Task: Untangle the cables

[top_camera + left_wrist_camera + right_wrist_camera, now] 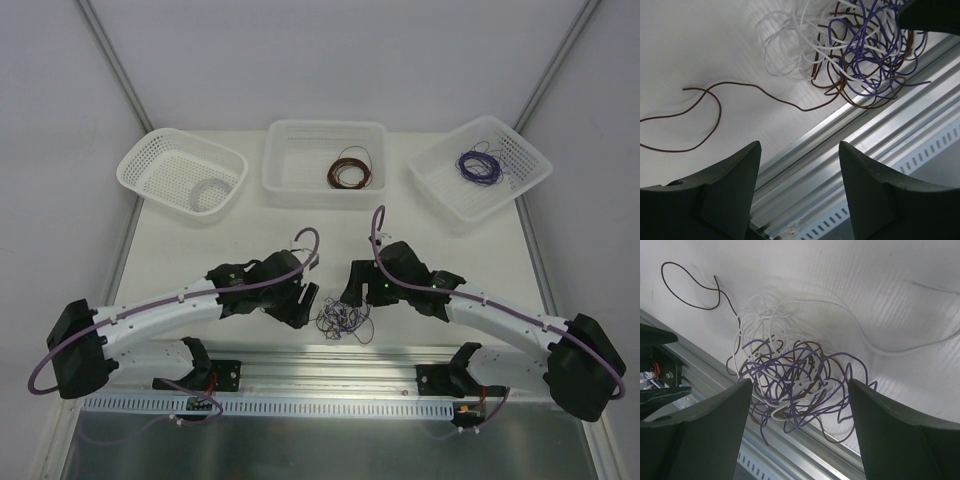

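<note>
The cables (pixel 342 320) are a small clump of purple, brown and white strands lying at the table's near edge, between my two arms. My left gripper (pixel 308 300) hangs just left of the clump. In the left wrist view it (pixel 800 150) is open and empty, with the cables (pixel 860 55) ahead to the right and one brown strand (pixel 715 100) trailing left. My right gripper (pixel 352 290) sits right above the clump. In the right wrist view it (pixel 800 390) is open, with the cables (pixel 795 385) showing between its fingers; a white strand (pixel 880 347) runs off to the right.
Three white baskets stand at the back: the left basket (pixel 140 165) has a white coil (pixel 210 192), the middle basket (pixel 290 175) a brown coil (pixel 351 168), the right basket (pixel 530 160) a purple coil (pixel 479 166). An aluminium rail (pixel 330 375) borders the near edge beside the clump.
</note>
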`<state>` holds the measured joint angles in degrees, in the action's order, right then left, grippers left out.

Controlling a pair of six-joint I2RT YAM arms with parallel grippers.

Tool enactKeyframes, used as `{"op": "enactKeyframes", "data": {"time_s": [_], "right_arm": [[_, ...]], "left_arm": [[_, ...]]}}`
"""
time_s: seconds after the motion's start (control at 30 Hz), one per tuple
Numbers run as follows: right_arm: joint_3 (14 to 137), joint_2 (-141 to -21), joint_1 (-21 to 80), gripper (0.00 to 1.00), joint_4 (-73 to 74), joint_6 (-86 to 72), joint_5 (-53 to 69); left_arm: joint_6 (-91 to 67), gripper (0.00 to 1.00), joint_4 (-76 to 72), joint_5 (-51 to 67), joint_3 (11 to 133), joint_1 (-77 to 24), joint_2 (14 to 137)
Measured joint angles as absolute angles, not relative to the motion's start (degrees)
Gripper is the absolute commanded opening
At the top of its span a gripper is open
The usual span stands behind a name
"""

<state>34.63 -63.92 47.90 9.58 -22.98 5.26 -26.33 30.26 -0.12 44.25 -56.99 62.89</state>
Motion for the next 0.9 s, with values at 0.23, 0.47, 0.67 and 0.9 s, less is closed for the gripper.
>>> {"op": "enactKeyframes", "data": {"time_s": [0.23, 0.47, 0.67, 0.9], "right_arm": [[33.7, -65.7, 48.3, 0.80, 7.6, -23.8, 6.0], [32.9, -66.9, 48.4, 0.79, 5.2, -24.7, 7.0], [32.4, -68.7, 48.5, 0.78, 3.9, -25.4, 7.8], [32.1, -70.9, 48.5, 0.62, 2.5, -26.2, 8.7]], "left_arm": [[-19.0, 0.53, 24.1, -2.0, 44.2, -62.2, 72.5], [-14.1, 0.43, 15.4, -2.0, 43.0, -63.1, 75.9], [-12.6, 0.29, 10.7, -1.5, 39.9, -63.1, 77.2], [-11.6, 0.01, 9.1, -0.9, 39.2, -63.1, 77.2]]}}
